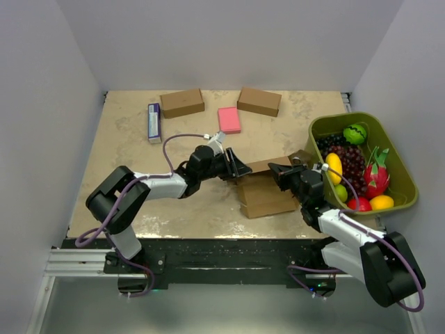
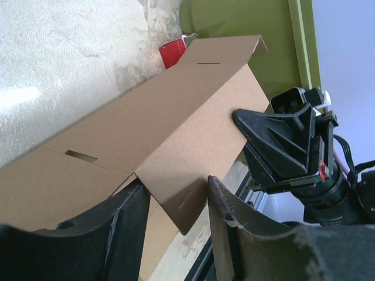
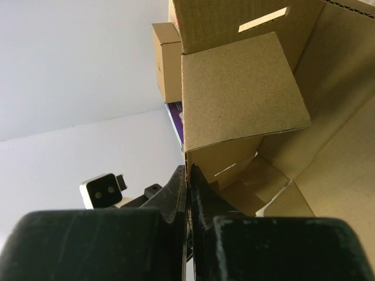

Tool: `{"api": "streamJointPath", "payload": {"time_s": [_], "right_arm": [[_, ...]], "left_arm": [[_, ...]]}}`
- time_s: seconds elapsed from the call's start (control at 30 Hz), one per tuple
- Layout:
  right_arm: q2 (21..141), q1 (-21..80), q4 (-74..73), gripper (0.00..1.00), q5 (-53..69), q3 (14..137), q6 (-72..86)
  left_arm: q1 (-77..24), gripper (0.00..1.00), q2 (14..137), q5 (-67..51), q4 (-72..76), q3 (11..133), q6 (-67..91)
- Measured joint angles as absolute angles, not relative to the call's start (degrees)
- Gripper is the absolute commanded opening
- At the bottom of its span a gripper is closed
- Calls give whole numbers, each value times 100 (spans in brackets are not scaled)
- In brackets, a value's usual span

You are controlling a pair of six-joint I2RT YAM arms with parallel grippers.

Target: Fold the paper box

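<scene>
Two grippers meet at the paper box [image 1: 264, 193]: the left gripper [image 2: 173, 196] straddles a flap, jaws apart; the right gripper [image 3: 188, 173] pinches another. Print on the far blue carton [image 1: 154, 122] is unreadable. A fruit bin [image 1: 321, 124] stands right.

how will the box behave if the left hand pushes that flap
The box is thin creased card, so the flap likely hinges over rather than resisting. It looks light and half-folded, so it may slide on the table. Standing panels probably spring back if released.
</scene>
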State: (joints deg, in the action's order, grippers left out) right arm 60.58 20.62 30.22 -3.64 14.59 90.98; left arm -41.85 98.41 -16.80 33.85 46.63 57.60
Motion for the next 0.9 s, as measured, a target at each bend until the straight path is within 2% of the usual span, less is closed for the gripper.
{"api": "streamJointPath", "payload": {"time_s": [0.1, 0.2, 0.27, 0.3, 0.4, 0.5, 0.77, 0.9], "right_arm": [[6058, 2060, 3041, 0, -401, 1448, 9094], [6053, 2056, 3057, 0, -447, 1448, 9105], [6029, 2056, 3063, 0, -469, 1444, 9122], [6023, 2058, 3063, 0, -475, 1439, 9126], [5981, 2064, 3041, 0, -473, 1413, 9129], [5935, 2073, 3002, 0, -473, 1400, 9129], [5822, 2091, 2880, 0, -475, 1378, 9155], [5798, 2097, 2836, 0, -473, 1374, 9155]], "left_arm": [[-4198, 39, 9865, -1564, 3465, 4663, 5837], [-4209, 39, 9865, -1437, 3583, 4659, 5911], [-4213, 45, 9865, -1400, 3656, 4648, 5940], [-4219, 54, 9865, -1387, 3682, 4644, 5944], [-4272, 66, 9865, -1417, 3719, 4637, 5924], [-4344, 70, 9810, -1411, 3677, 4633, 5806], [-4445, 70, 9181, -1111, 3225, 4324, 5098], [-4611, 64, 8906, -838, 3068, 4150, 4652]]}}
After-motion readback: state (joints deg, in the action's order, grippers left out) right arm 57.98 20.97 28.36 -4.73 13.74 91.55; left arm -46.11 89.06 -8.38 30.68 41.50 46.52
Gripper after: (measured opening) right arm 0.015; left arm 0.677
